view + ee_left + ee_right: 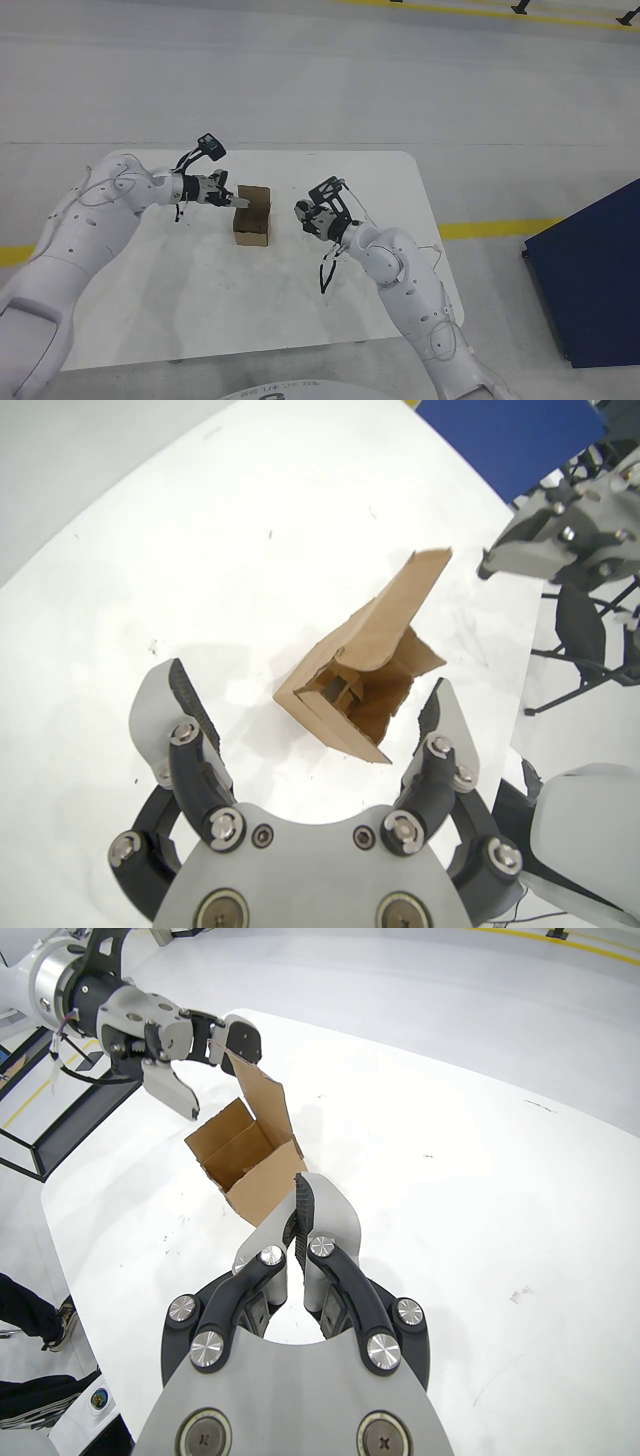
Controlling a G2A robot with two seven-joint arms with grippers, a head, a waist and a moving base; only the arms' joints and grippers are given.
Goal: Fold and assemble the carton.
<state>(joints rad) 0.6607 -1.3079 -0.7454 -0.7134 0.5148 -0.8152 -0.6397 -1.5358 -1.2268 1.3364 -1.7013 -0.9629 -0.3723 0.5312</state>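
Observation:
A small brown carton stands open on the white table, one long flap raised upright. My left gripper is open at the carton's upper edge; in the right wrist view one of its fingers shows behind the top of the raised flap, while the other hangs above the open box. In the left wrist view the carton lies between the spread left gripper fingers. My right gripper is shut on nothing, close beside the carton's opposite wall.
A dark blue panel stands on the floor off the table's right side. A black metal frame stands beyond the table edge behind the left arm. The table around the carton is bare white surface.

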